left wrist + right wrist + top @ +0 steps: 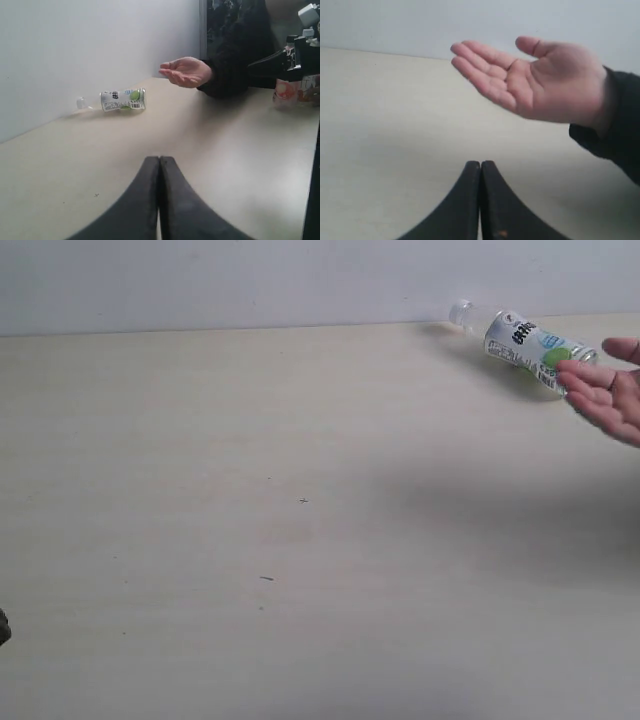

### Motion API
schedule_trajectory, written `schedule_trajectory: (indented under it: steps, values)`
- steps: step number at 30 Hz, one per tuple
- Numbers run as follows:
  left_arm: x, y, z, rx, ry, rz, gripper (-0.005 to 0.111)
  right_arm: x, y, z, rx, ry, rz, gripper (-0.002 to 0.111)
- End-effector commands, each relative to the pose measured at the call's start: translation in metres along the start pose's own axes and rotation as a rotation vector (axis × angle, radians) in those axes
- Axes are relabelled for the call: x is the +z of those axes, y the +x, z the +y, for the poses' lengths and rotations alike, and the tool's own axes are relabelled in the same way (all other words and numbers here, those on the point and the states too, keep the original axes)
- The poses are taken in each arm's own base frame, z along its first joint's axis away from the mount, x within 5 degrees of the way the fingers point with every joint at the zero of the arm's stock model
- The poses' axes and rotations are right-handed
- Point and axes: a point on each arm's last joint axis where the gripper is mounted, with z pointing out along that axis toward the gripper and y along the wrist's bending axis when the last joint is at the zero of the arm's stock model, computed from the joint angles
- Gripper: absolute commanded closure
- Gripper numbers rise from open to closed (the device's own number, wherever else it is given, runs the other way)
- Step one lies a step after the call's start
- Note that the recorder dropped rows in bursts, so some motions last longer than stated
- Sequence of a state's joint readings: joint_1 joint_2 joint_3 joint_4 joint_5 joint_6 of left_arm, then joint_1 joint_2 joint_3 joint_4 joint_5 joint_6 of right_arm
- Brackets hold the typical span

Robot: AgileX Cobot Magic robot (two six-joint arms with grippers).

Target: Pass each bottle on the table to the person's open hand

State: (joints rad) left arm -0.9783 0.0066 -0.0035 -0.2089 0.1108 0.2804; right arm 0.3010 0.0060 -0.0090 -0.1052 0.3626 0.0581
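The light is soft, even and rather bright; the table (pixel 250 540) looks pale and washed out. In the exterior view a wide faint shadow lies on the table near the person's open hand (pixel 612 400), and a darker one by the lime bottle (pixel 520 340) just beside this hand. This view is grainy and slightly blurred. Both wrist views look a little clearer.

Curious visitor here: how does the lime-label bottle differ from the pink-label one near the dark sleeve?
The lime bottle lies on its side by the wall, fully visible; the pink bottle seems upright, partly hidden behind dark gear. The lime bottle's label is white and green, the pink bottle's pinkish. Both sit on the table.
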Motion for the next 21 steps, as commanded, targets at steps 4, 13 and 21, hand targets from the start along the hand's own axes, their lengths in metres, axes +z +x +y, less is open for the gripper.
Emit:
schedule_trajectory:
  steps: [4, 13, 21]
  values:
    - [-0.005, -0.026, 0.010, 0.037, -0.134, -0.298, 0.107, -0.001, -0.012, -0.003, -0.167, 0.047, -0.136, 0.108]
    - [-0.032, -0.017, 0.060, -0.128, -0.832, -0.271, 0.107, -0.001, -0.014, -0.002, -0.128, 0.033, -0.161, 0.108]
    - [-0.036, -0.013, 0.064, -0.240, -0.889, -0.292, 0.107, -0.003, -0.023, 0.001, 0.017, -0.015, -0.270, 0.108]
